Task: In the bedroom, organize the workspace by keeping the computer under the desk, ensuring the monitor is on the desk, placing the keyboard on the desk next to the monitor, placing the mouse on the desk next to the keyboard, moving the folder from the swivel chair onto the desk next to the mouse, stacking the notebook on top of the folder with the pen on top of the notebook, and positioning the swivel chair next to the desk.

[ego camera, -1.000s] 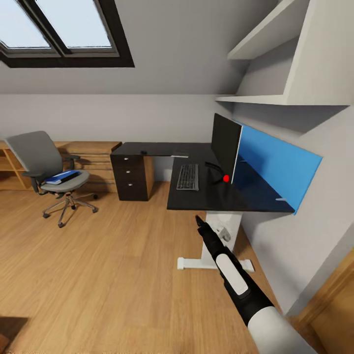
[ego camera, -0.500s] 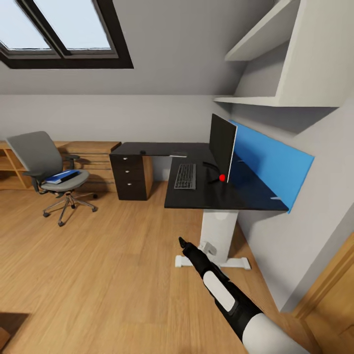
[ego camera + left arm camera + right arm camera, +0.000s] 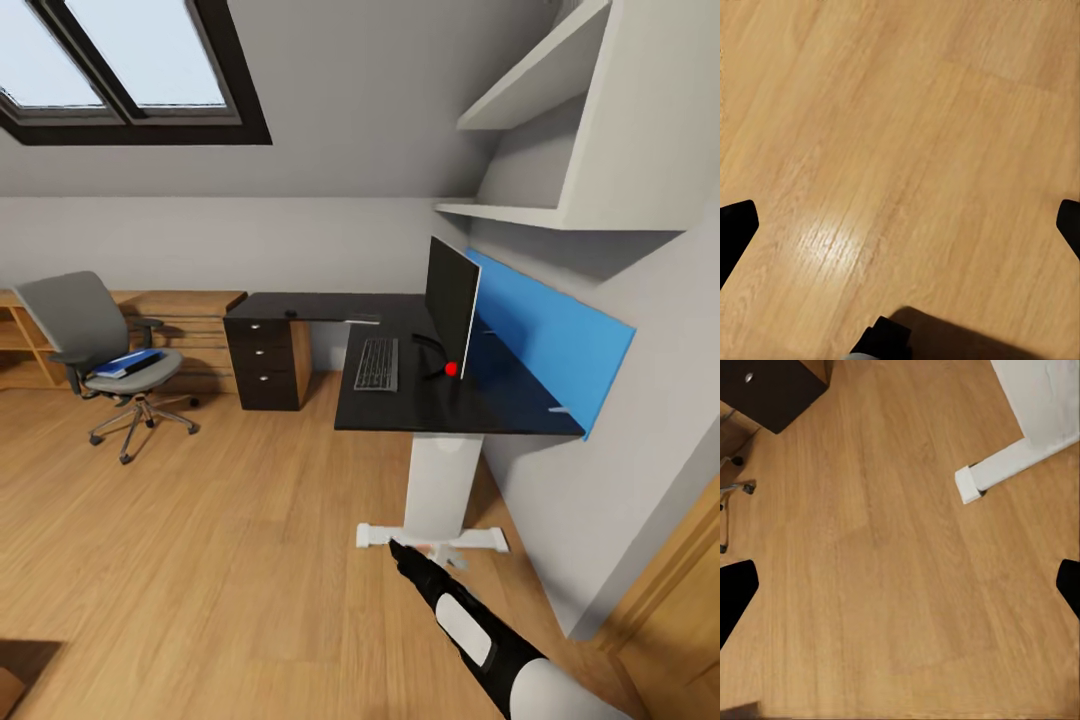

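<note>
Glossy black, the desk (image 3: 420, 405) stands against the grey wall with the monitor (image 3: 452, 300) upright on it and the keyboard (image 3: 377, 362) lying just in front of the screen, so those two look settled already. A small dark object (image 3: 291, 313) rests on the far wing above the black drawers (image 3: 265, 360); it may be the mouse, though it is too small to be sure. The blue folder (image 3: 127, 362) lies on the seat of the swivel chair (image 3: 95, 345), well apart from the desk, off to the left. No tower case can be made out from here. The right gripper (image 3: 900, 589) hangs over bare wood floor (image 3: 200, 540) near the white desk foot (image 3: 1012, 465), fingertips spread wide with nothing between them; the left gripper (image 3: 900, 225) likewise hangs spread and empty above the floor. The step in hand reads as driving toward the chair to fetch the folder. To do it well, the base should probably turn left and approach the seat squarely, keeping both arms tucked clear of the desk foot, and stop close enough that a gripper can slide onto the folder's free edge.
</note>
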Available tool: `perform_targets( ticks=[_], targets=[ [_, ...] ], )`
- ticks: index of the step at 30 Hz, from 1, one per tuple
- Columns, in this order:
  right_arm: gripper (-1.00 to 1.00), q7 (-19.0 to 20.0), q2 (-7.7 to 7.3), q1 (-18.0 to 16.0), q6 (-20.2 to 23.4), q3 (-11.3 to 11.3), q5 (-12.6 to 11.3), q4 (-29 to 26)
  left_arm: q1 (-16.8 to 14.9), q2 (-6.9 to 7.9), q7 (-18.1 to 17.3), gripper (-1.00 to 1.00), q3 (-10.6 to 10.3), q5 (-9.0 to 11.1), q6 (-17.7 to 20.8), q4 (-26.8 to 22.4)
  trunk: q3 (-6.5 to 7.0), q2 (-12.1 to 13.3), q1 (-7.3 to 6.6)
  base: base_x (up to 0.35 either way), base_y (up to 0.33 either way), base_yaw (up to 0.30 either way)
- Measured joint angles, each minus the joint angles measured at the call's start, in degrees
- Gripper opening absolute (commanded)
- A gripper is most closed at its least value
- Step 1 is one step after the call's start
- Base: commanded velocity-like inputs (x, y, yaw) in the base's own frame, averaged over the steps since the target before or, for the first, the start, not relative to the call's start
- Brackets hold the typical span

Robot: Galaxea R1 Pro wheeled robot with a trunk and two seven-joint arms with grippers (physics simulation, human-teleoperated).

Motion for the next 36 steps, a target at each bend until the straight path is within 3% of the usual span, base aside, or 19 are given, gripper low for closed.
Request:
perform_targets(
  ticks=[5,11,15,23,25,26,36],
  targets=[
    [1.00,0.86,-1.71,2.13,-0.07,1.58,4.46,6.61,0.00,0.03,0.00,1.00,-0.04,0.05,0.02,0.09,0.90,2.00,-1.10,0.000,0.000,0.000],
    [1.00,0.63,0.03,2.39,0.80,2.40,3.34,6.95,-0.08,-1.64,0.77,1.00,-0.18,-0.32,0.00,-0.33,0.90,2.00,-1.10,0.000,0.019,0.000],
    [1.00,1.72,-1.28,3.52,0.82,2.54,3.59,8.22,-0.09,-1.34,0.83,1.00,0.08,-0.19,0.07,-0.47,0.89,2.01,-1.10,0.000,0.258,0.000],
    [1.00,2.07,-1.18,3.71,0.35,2.67,3.58,9.91,-0.11,-1.17,0.95,1.00,0.14,0.04,0.16,-0.49,0.89,2.00,-1.11,0.043,0.315,0.027],
    [1.00,2.02,-1.15,3.71,-0.28,2.66,3.59,10.33,-0.09,-1.13,0.89,1.00,0.13,0.11,0.18,-0.48,0.89,2.01,-1.11,0.141,0.312,0.245],
    [1.00,2.00,-1.11,3.70,-3.40,2.66,3.58,10.79,-0.09,-1.12,0.80,1.00,0.16,0.14,0.21,-0.45,0.89,2.01,-1.11,0.147,0.311,0.256],
    [1.00,1.84,-0.48,3.70,-9.13,2.51,3.36,15.43,-0.09,-1.05,0.49,1.00,0.21,0.32,0.38,-0.24,0.62,2.00,-1.12,0.165,0.307,0.263]
  ],
)
